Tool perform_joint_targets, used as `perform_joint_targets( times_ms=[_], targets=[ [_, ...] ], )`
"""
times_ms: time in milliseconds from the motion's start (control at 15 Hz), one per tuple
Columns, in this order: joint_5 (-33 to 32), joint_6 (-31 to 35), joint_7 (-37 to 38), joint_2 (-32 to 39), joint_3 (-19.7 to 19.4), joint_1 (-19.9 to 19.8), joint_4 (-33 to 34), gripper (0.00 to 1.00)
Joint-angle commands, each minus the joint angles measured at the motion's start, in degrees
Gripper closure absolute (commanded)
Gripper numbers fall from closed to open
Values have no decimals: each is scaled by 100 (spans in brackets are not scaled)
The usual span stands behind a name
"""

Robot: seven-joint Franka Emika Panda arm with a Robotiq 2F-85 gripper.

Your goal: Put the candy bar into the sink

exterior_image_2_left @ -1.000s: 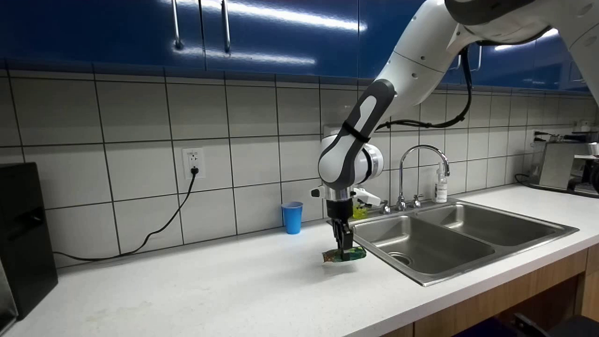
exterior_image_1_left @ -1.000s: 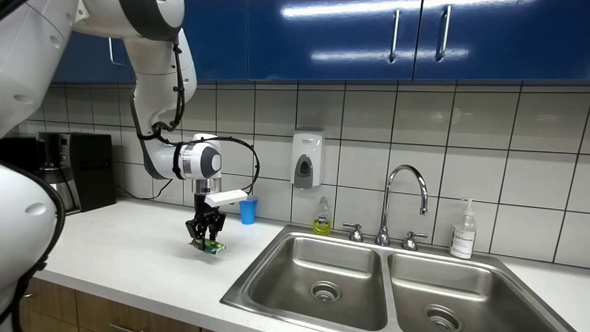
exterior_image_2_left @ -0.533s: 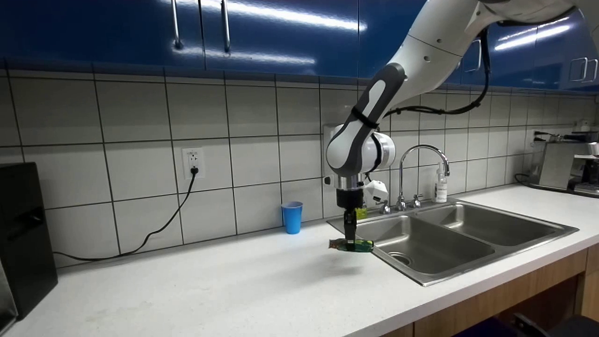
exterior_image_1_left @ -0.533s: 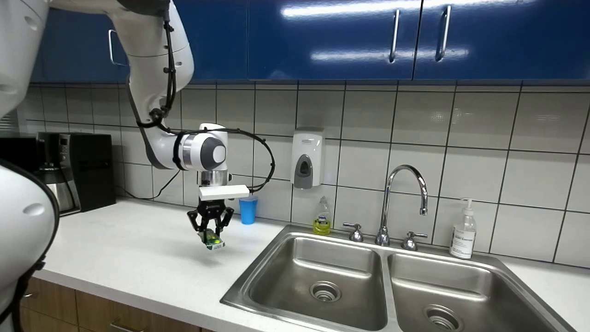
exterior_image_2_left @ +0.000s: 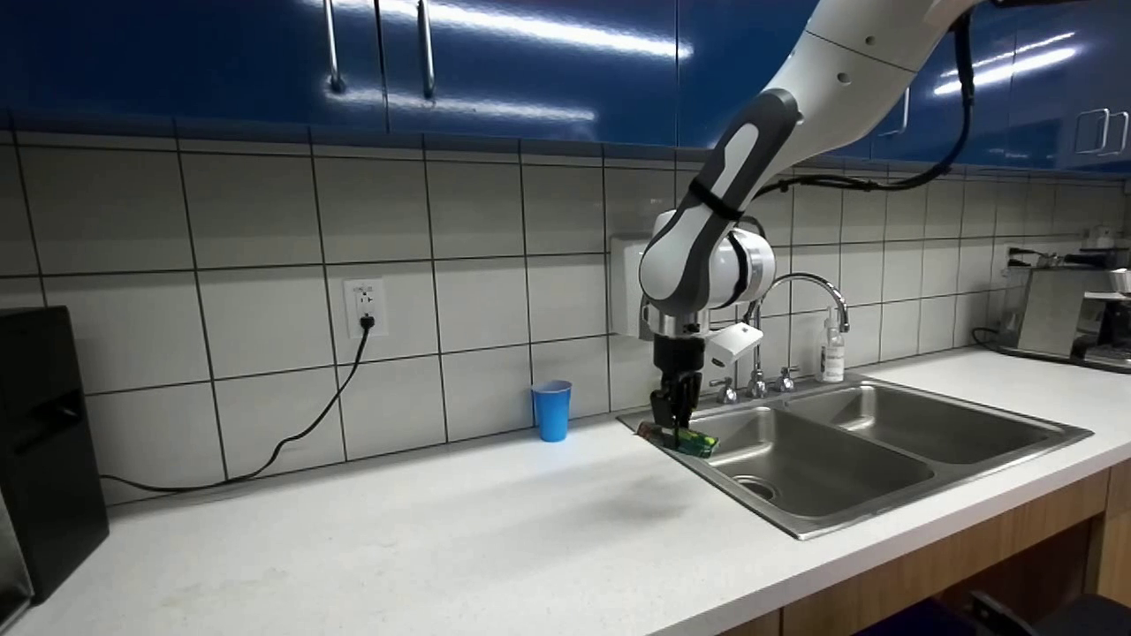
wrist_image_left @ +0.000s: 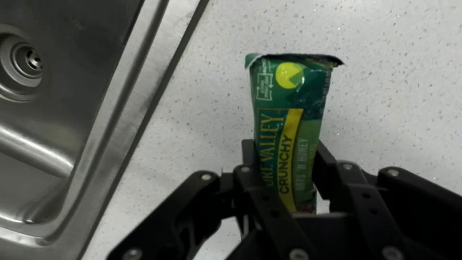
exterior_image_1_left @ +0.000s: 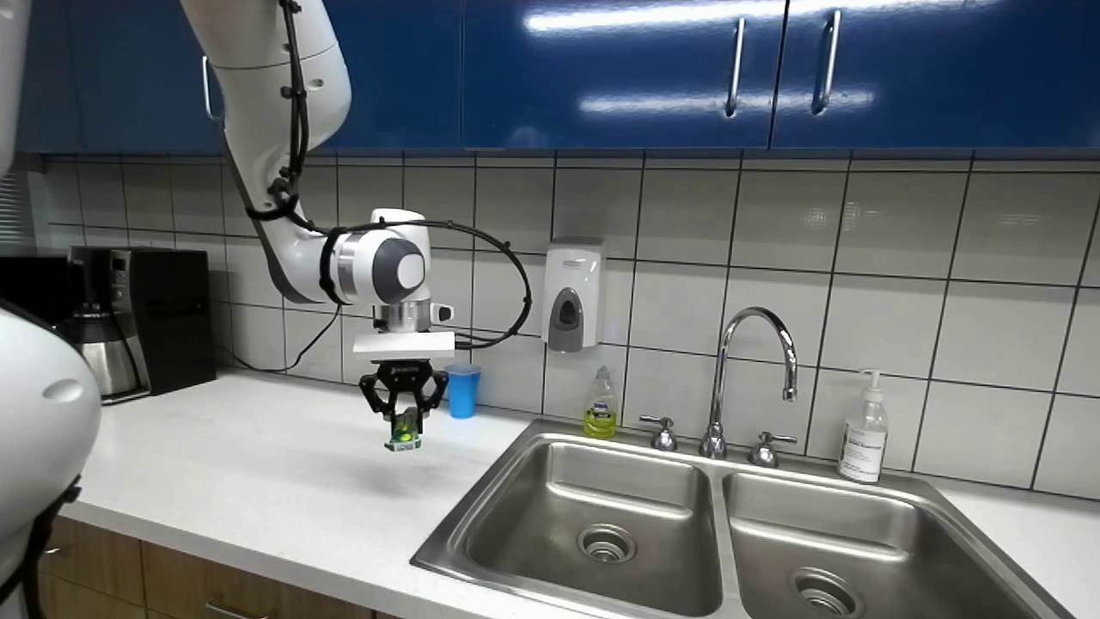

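One flat oblong green-wrapped candy bar (wrist_image_left: 288, 126): clamped in black two-finger gripper (exterior_image_1_left: 406, 418), aloft over white speckled countertop (exterior_image_1_left: 241, 447), outside double-basin stainless-steel sink (exterior_image_1_left: 724, 533). Step, as judged: transfer. Next should be: travel over sink's nearer basin (exterior_image_1_left: 593, 499), lower, release.

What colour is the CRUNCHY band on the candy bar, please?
The CRUNCHY band is yellow, clearest in the wrist view.

sink (exterior_image_1_left: 593, 499): open from above | faucet (exterior_image_1_left: 718, 387), yellow bottle (exterior_image_1_left: 600, 418): along its back
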Motion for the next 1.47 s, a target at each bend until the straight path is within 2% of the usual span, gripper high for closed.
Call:
perform_joint_targets(
  times_ms=[0,333,533,800,1400],
  targets=[
    [-191,374,1131,-393,-157,51,-402,85],
    [-743,594,2833,-564,-461,114,-583,85],
    [-1082,538,3572,-639,-644,51,-631,85],
    [-1099,451,3859,-722,-882,-103,-710,85],
    [-933,344,3590,-675,-1435,-639,-723,85]
  ],
)
